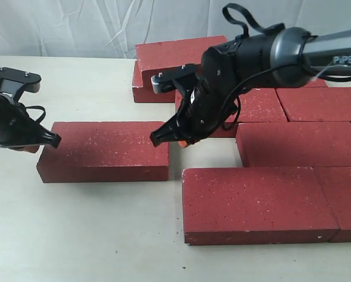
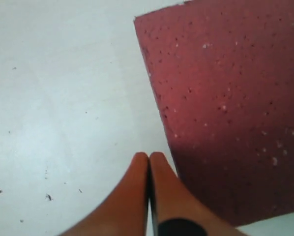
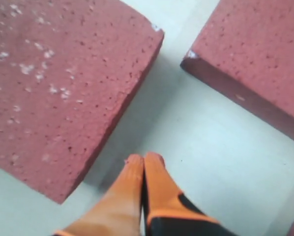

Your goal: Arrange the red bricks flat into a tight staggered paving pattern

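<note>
Both pinched closed, left end effector [image 2: 148,158] and right end effector [image 3: 143,160] flank one red brick [image 1: 105,150]; others cropped.

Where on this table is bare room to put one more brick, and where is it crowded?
Widest: the pale tabletop in front of the lone dark-red speckled brick. Also bare behind it, up to the rear brick. The gap toward the right-hand brick group is narrow and holds the shut right gripper.

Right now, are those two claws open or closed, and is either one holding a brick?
Left claw: closed, holding nothing.
Right claw: closed, holding nothing.
</note>
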Motion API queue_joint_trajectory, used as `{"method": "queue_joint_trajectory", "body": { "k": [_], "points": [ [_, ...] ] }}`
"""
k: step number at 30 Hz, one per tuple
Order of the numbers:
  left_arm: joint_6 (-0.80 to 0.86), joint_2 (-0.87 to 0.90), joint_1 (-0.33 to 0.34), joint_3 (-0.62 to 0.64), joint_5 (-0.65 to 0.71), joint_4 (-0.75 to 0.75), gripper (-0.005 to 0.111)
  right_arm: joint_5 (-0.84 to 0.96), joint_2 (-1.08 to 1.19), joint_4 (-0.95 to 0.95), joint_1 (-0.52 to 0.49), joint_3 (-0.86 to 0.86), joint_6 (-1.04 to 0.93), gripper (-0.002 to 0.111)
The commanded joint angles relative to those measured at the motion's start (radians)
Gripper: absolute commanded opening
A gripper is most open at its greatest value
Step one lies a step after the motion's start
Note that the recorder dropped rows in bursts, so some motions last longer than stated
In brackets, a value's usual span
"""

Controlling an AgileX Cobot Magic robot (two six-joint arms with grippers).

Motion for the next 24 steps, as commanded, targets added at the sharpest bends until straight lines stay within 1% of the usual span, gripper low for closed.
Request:
{"method": "queue_joint_trajectory", "body": {
  "k": [1, 3, 5, 7, 10, 16, 18, 24],
  "points": [
    [-0.056, -0.011, 0.058, 0.002, -0.061, -0.012, 0.0, 0.017, -0.09, 0.161, 0.0, -0.006, -0.097, -0.001],
    [-0.065, -0.011, 0.084, 0.002, -0.086, -0.066, 0.0, 0.038, -0.1, 0.356, 0.005, -0.006, -0.235, -0.001],
    [-0.065, -0.011, 0.098, 0.002, -0.106, -0.099, 0.0, 0.06, -0.091, 0.561, 0.02, -0.006, -0.486, -0.001],
    [-0.065, -0.004, 0.098, 0.002, -0.113, -0.099, 0.0, 0.034, -0.065, 0.661, 0.038, -0.006, -0.596, -0.001],
    [-0.065, 0.019, 0.098, 0.002, -0.113, -0.13, 0.0, -0.007, -0.003, 0.629, 0.049, -0.052, -0.532, -0.001],
    [-0.065, 0.069, 0.098, 0.002, -0.111, -0.193, 0.0, 0.116, 0.141, 0.381, 0.049, -0.254, -0.307, -0.001],
    [-0.065, 0.069, 0.098, 0.002, -0.111, -0.2, 0.0, 0.142, 0.164, 0.339, 0.049, -0.277, -0.292, -0.001],
    [-0.05, 0.069, 0.098, 0.002, -0.108, -0.244, 0.0, 0.142, 0.175, 0.314, 0.045, -0.279, -0.279, -0.001]
  ]
}}
